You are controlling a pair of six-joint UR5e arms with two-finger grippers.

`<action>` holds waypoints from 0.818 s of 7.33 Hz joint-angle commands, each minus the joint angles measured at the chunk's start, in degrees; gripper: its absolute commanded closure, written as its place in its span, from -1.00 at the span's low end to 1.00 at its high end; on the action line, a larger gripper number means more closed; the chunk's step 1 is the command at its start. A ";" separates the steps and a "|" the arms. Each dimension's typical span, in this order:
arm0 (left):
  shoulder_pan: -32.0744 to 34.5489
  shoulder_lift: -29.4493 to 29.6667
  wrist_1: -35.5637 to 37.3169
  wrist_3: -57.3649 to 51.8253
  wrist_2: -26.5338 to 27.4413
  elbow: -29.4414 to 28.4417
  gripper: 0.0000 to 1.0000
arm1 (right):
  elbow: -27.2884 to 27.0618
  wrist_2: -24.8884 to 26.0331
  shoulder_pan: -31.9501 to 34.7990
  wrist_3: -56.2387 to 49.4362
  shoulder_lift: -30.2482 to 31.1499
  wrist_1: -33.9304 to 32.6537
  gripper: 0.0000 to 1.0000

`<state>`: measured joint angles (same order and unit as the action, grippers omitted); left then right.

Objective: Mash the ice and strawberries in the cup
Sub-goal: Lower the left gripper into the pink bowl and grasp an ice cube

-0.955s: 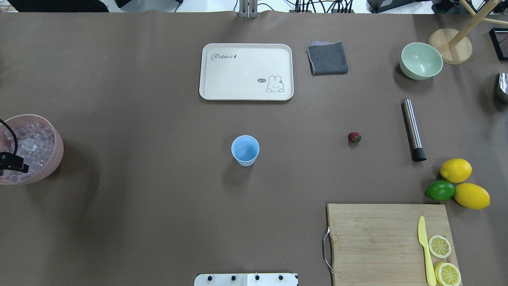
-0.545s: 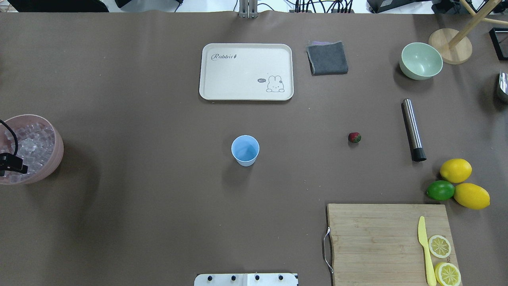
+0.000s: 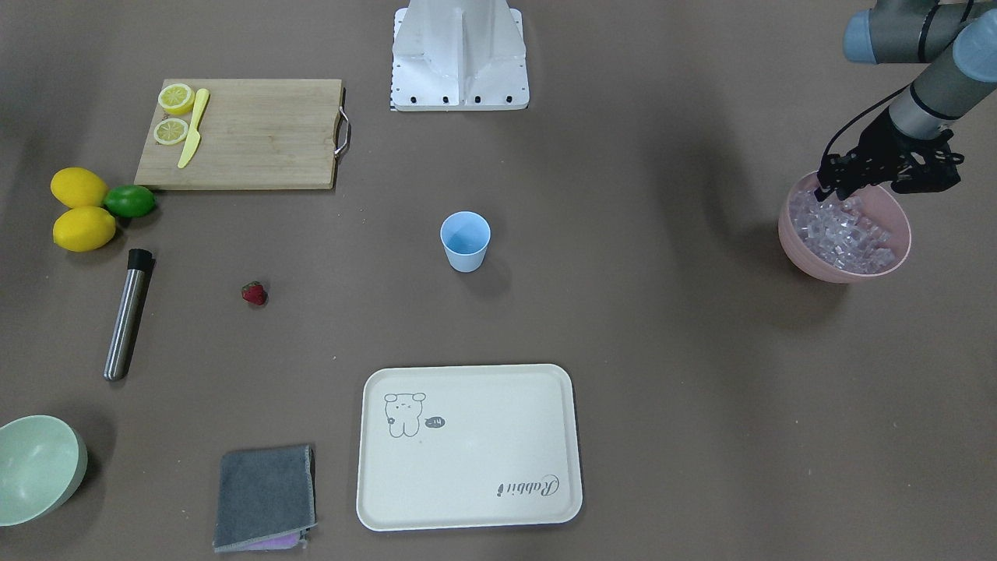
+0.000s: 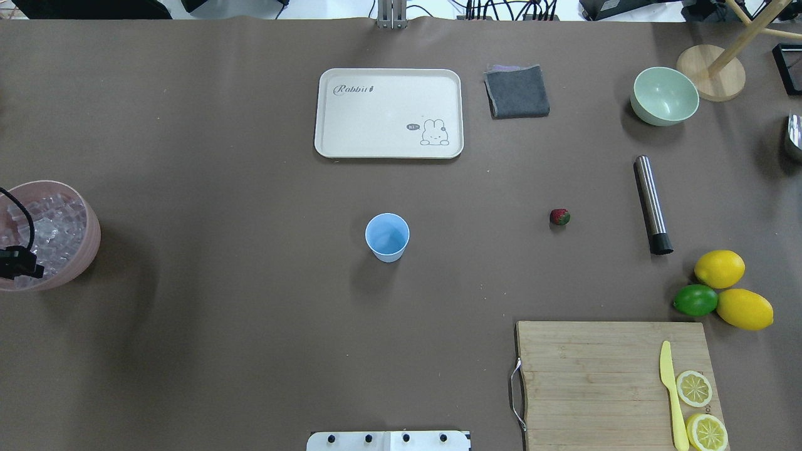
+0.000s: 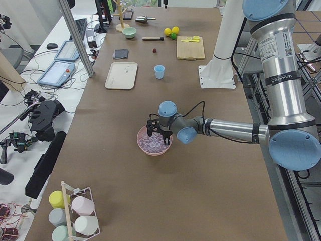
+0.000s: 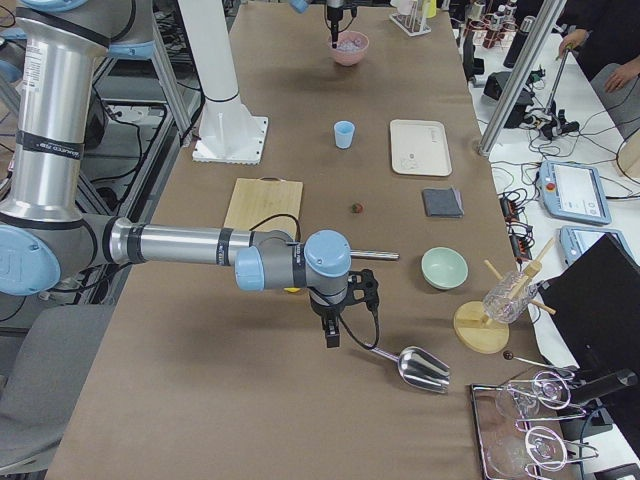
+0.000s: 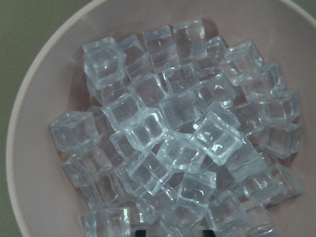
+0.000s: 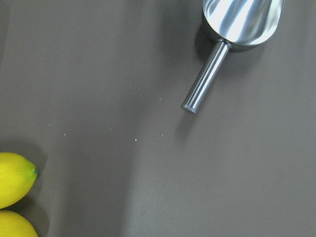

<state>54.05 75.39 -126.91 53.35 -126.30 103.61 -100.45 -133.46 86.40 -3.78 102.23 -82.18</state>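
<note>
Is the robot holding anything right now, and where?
Nothing, it seems. The left gripper hangs open over the ice; the scoop lies loose on the table.

- Cup standing mid-table; tray lying beyond it on the far side.
- Strawberry lying right of the cup, between it and the rod, touching neither.
- Ice lying heaped in a bowl at the left edge.
- Cloth lying just right of the tray; empty bowl sitting farther right.
- Two lemons and a lime lying bunched together, nearer than the rod.
- Cutting board lying near right, carrying a knife and two lemon halves at its right end.
- Scoop lying at the table's right end.
</note>
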 commanded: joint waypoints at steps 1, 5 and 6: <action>-0.09 0.02 0.00 0.00 0.00 0.19 1.00 | -0.09 -0.22 0.00 0.00 -0.01 0.00 -1.00; 3.49 4.29 5.67 -4.81 -5.50 1.06 1.00 | -0.36 -0.31 0.00 0.00 0.08 -0.09 -1.00; 6.82 9.90 14.59 -8.14 -7.62 3.07 1.00 | -0.44 -0.31 0.00 0.09 -0.01 -0.09 -1.00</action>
<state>57.29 79.81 -120.76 48.92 -130.92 104.89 -100.83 -133.77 86.42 -3.76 102.29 -82.25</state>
